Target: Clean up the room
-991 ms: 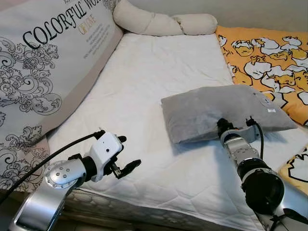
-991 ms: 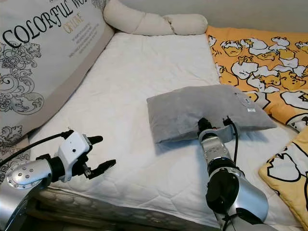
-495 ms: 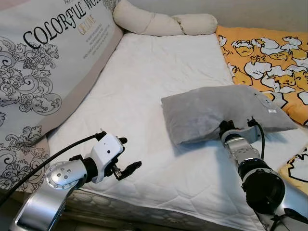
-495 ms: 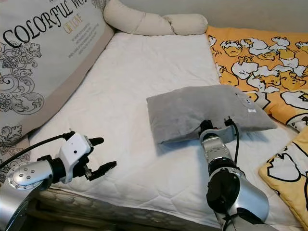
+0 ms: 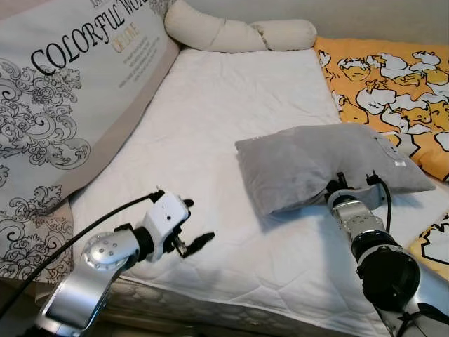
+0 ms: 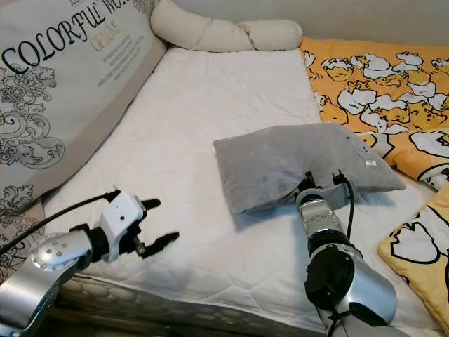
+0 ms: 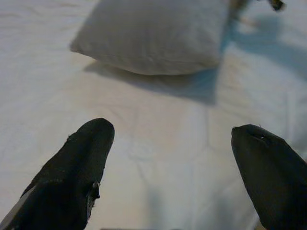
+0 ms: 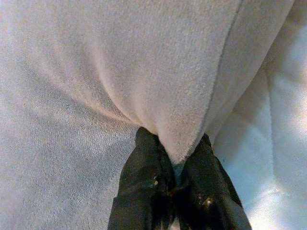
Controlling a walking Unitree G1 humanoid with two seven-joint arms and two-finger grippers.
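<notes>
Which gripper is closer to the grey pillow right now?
Right. The right gripper is shut on the grey pillow's near edge. The left gripper hovers open over the mattress, apart from the pillow, to its left.

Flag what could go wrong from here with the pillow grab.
1. The right claw pinches only a small fold at the near edge of the grey pillow, so the fabric may slip out when lifted.
2. Held by one edge, the pillow would likely sag and drag across the white mattress.
3. The left claw hangs open, apart from the pillow, giving no support.
</notes>
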